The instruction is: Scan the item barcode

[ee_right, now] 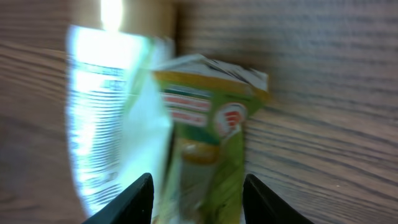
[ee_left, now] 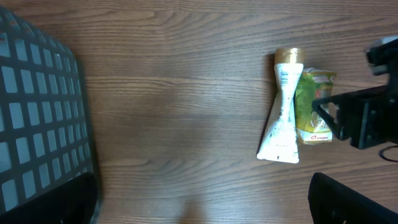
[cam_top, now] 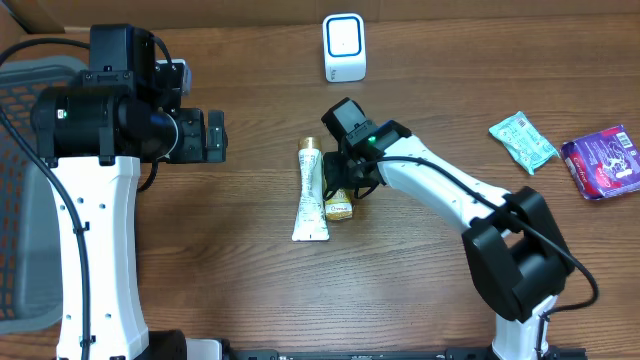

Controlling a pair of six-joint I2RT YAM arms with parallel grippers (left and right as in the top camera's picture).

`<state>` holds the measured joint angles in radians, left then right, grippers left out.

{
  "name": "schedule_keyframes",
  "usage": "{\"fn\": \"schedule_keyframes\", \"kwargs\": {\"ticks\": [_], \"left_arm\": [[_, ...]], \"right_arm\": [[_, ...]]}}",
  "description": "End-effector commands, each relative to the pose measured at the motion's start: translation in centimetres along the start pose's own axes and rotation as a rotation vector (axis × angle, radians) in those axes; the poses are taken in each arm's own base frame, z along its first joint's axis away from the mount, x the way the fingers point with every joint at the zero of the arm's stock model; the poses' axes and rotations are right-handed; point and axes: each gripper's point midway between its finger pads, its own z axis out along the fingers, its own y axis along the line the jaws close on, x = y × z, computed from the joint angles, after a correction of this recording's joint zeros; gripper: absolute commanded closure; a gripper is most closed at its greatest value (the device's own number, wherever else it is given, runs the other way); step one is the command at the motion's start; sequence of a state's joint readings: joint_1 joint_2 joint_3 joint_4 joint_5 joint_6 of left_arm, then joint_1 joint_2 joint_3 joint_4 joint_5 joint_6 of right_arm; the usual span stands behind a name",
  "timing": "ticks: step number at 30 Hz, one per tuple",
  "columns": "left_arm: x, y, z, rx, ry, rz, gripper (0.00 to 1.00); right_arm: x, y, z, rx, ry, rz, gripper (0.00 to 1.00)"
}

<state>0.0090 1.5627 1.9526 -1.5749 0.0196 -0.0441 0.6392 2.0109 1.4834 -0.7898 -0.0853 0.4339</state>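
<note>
Table contents, left to right. Grey mesh basket (cam_top: 20, 110): set at the left edge, partly under the left arm. Left gripper (cam_top: 215, 136): held above bare wood, well apart from every item, its fingers spread wide and nothing between them. White tube (cam_top: 311, 195): laid flat near the centre, gold cap toward the far side, crimped end toward the near side. Green packet (cam_top: 338, 208): judged to be the item to be scanned; laid flat on the table against the tube's right edge, not yet lifted. Right gripper (ee_right: 199, 196): lowered over the green packet, one finger on each side of it; the fingers are seen apart, but whether they already press the packet cannot be told from the blurred wrist view. White scanner (cam_top: 344, 47): stood at the far edge, well apart from the packet. Teal packet (cam_top: 523, 141) and purple packet (cam_top: 602, 162): laid at the right, untouched. Hazards noted: the tube may be caught or dragged by the left-hand finger, since no clear gap is seen between tube and packet; the soft packet may be crumpled or may slip when pinched; the barcode is not made out in any view, so a wrong face may be presented to the scanner.
</note>
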Motion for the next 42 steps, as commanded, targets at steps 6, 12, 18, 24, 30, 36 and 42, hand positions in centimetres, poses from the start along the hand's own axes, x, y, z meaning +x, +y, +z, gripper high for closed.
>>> {"fn": "schedule_keyframes", "kwargs": {"ticks": [6, 12, 18, 24, 30, 36, 42], "left_arm": [[-0.2, 0.0, 0.2, 0.005, 0.004, 0.019, 0.01], [-0.2, 0.0, 0.2, 0.005, 0.004, 0.019, 0.00], [-0.2, 0.0, 0.2, 0.005, 0.004, 0.019, 0.01], [-0.2, 0.0, 0.3, 0.005, 0.005, 0.018, 0.00], [-0.2, 0.0, 0.3, 0.005, 0.005, 0.018, 0.01], [-0.2, 0.0, 0.3, 0.005, 0.005, 0.018, 0.00], [-0.2, 0.0, 0.3, 0.005, 0.005, 0.018, 0.01]], "right_arm": [[-0.4, -5.7, 0.2, 0.149, 0.021, 0.090, 0.53], [-0.6, -9.6, -0.5, 0.103, 0.091, 0.108, 0.52], [-0.7, -8.8, -0.9, -0.055, 0.131, 0.121, 0.57], [-1.4, -7.9, -2.2, -0.066, 0.130, 0.121, 0.82], [-1.5, -5.3, -3.0, -0.064, 0.127, 0.077, 0.92], [-1.7, -8.9, -3.4, 0.360, -0.005, 0.098, 0.96], [-1.3, -11.4, -6.0, 0.750, -0.119, 0.004, 0.96]]}}
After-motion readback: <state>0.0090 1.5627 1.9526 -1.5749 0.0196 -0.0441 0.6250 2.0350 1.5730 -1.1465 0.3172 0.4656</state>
